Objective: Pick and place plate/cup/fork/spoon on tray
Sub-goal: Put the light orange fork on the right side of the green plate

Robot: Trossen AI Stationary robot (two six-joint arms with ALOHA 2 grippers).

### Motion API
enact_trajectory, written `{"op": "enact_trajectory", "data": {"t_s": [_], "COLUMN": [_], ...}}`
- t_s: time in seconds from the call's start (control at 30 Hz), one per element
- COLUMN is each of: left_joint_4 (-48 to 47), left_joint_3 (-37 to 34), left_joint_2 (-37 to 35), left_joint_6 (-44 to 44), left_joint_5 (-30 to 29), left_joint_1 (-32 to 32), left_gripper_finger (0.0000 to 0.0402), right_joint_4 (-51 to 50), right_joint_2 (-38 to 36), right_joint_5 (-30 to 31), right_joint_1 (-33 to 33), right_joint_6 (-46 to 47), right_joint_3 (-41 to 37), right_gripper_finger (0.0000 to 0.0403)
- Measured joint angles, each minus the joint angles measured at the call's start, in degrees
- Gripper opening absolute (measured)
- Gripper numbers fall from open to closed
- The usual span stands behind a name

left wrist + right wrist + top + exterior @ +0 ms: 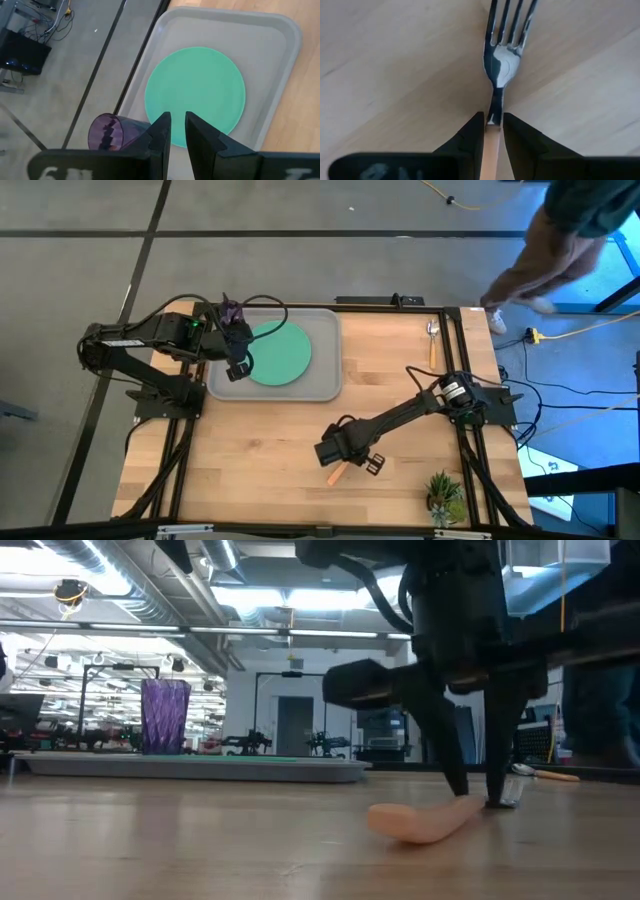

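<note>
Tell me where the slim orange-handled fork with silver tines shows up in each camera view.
High view: the fork lies on the wooden table's near middle, under the right gripper.
Low view: its orange handle lies in the foreground, between that gripper's fingertips.
Left wrist view: not in it.
Right wrist view: tines at top centre, handle between the fingers.
Shared landmark: the right gripper straddling the handle.

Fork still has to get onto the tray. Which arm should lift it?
The right. Its pincer already straddles the fork at the neck, fingers down on the wood. The left pincer hovers over the tray, above the plate and cup, far from the fork.
</note>
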Motion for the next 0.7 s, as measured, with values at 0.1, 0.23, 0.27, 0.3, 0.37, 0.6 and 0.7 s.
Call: {"op": "enact_trajectory", "data": {"t_s": [0.1,0.23,0.27,0.3,0.37,0.6,0.7], "left_joint_4": [0.0,0.0,0.0,0.0,0.0,0.0,0.0], "left_joint_3": [0.0,0.0,0.0,0.0,0.0,0.0,0.0], "left_joint_2": [0.0,0.0,0.0,0.0,0.0,0.0,0.0], "left_joint_6": [0.0,0.0,0.0,0.0,0.0,0.0,0.0], "left_joint_5": [0.0,0.0,0.0,0.0,0.0,0.0,0.0], "left_joint_1": [0.0,0.0,0.0,0.0,0.0,0.0,0.0], "left_gripper_finger": [0.0050,0.0050,0.0050,0.0050,0.0050,0.0050,0.0050], "right_joint_4": [2.4,4.0,4.2,4.2,4.3,4.1,4.1], "right_joint_2": [0.0,-0.4,-0.4,-0.5,-0.5,-0.4,-0.3], "right_joint_5": [0.0,-0.2,-0.2,-0.2,-0.2,0.1,0.1], "right_joint_1": [0.0,0.0,0.0,0.0,0.0,0.0,0.0], "right_joint_6": [0.0,0.0,0.0,0.0,-0.1,-7.3,-7.4], "right_joint_3": [-1.1,-2.7,-3.0,-3.4,-3.7,-3.7,-3.8], "right_gripper_finger": [0.0079,0.0079,0.0079,0.0079,0.0079,0.0079,0.0079]}}
